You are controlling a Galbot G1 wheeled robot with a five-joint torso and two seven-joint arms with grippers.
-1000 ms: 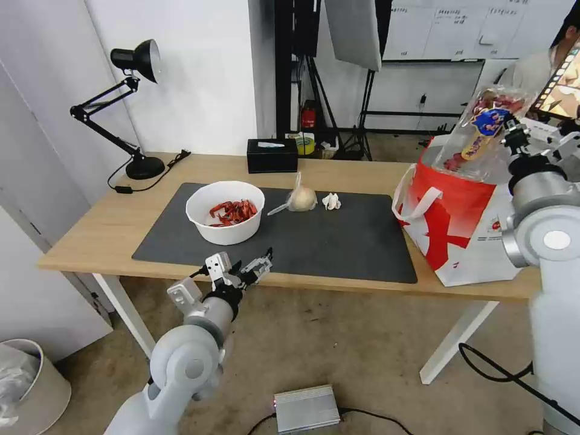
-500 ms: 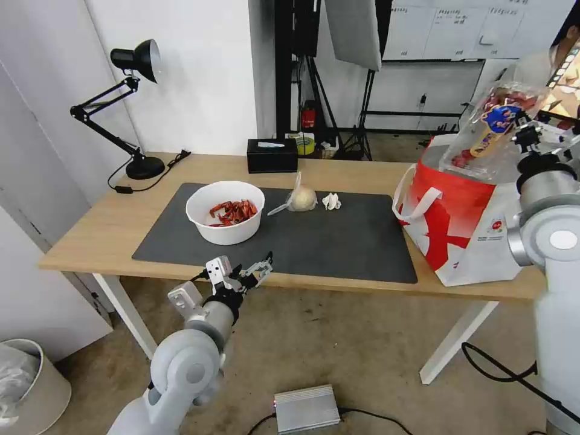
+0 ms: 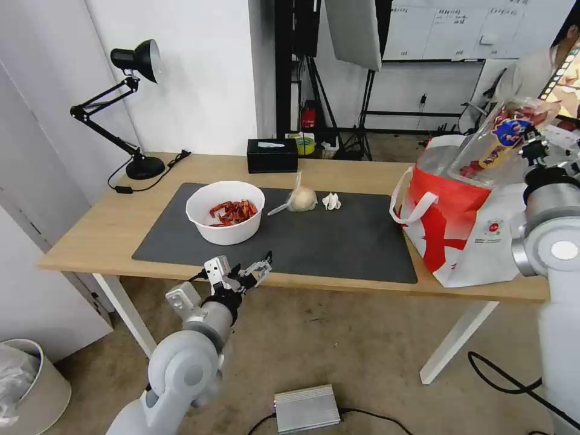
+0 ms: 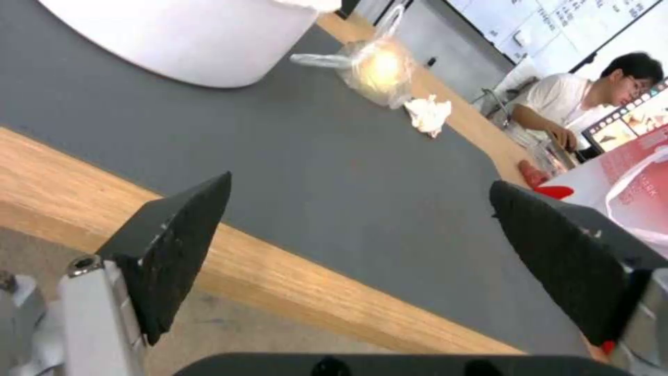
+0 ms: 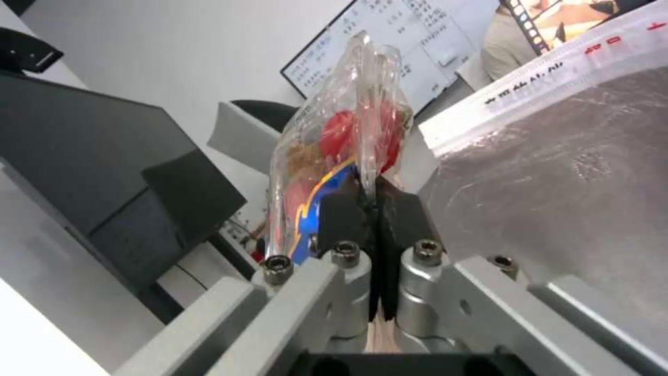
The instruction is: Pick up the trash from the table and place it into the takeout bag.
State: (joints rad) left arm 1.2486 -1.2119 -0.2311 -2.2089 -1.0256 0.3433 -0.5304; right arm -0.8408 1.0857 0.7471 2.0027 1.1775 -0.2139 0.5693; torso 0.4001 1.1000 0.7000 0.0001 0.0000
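Now the long light-wood bench (image 3: 109, 229) carries the big red-and-white takeout bag (image 3: 459, 223). The clear plastic pouch with red bits (image 3: 498, 142) has moved sideways over the bag's mouth, pinched tight in the right fingers (image 5: 341, 219), so dropping looks close. Beside the bag wait the white round bowl (image 3: 225, 211), knotted clear bag (image 3: 300, 197) and crumpled tissue (image 3: 331, 201). Left fingers (image 4: 185, 224) hang spread wide.

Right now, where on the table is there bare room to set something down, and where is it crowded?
Bare: the grey mat between the crumpled tissue and the takeout bag, and the wood between the lamp base and the white bowl. Crowded: the mat's far edge, where bowl, knotted bag and tissue line up.
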